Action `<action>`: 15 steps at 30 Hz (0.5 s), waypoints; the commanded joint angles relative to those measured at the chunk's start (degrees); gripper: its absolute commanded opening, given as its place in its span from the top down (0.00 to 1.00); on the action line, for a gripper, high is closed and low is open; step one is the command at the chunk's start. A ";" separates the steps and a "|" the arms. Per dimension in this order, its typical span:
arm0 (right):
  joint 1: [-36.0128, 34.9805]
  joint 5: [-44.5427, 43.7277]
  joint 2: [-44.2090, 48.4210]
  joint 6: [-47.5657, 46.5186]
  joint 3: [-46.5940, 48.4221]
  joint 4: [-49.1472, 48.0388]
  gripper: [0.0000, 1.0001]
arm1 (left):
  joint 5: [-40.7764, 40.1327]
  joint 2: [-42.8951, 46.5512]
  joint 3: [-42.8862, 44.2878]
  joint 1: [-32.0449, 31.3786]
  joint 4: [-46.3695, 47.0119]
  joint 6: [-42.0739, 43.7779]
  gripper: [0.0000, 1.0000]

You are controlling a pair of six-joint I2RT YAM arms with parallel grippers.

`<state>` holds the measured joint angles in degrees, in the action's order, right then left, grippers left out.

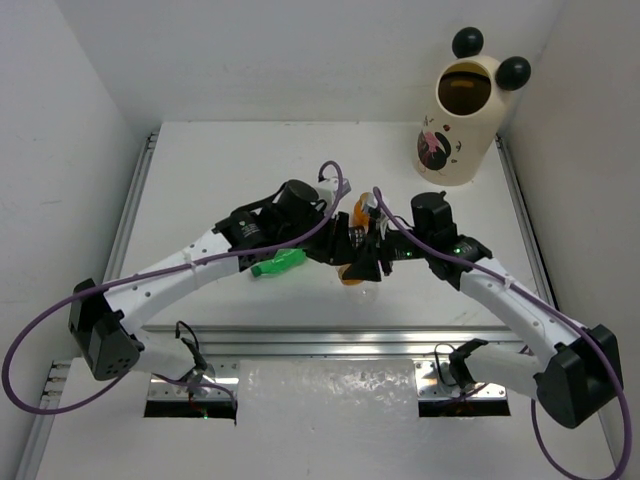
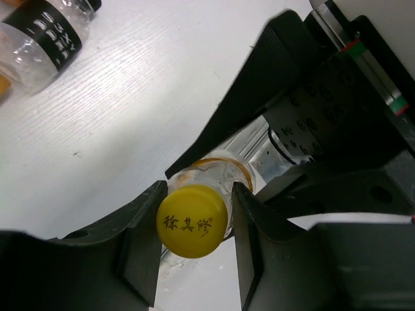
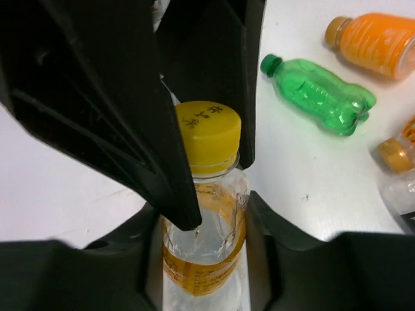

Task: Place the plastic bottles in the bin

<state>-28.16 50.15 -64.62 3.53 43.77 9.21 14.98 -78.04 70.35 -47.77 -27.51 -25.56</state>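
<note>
This looks like a handover above the middle of the table (image 1: 220, 170). The left gripper (image 2: 194, 223) pinches the yellow-capped bottle (image 3: 206, 194) by its cap, and the right gripper (image 3: 206, 253) clamps its body. Next, I judge, the left must let go so the right can take the bottle.

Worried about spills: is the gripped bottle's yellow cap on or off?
On. The yellow cap covers the neck of the bottle in both wrist views.
</note>
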 commanded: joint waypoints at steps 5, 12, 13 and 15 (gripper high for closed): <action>-0.75 -7.15 2.73 3.49 1.15 -7.25 1.00 | -10.84 -0.27 11.74 -0.84 2.20 -0.54 0.50; -0.75 -32.26 6.61 9.56 2.89 -12.37 1.00 | -42.89 5.86 15.43 -0.84 -6.74 -7.91 0.00; -0.67 -42.58 6.18 10.00 4.73 -13.16 1.00 | -51.02 7.01 15.70 -0.84 -8.51 -9.84 0.00; -0.23 -50.55 3.56 8.52 7.28 -14.57 1.00 | -58.62 11.39 13.87 -0.75 -10.89 -10.65 0.00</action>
<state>-28.73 19.22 -59.33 11.16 45.91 1.19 -23.57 -73.65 83.18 -48.36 -34.15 -31.94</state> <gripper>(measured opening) 0.484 0.996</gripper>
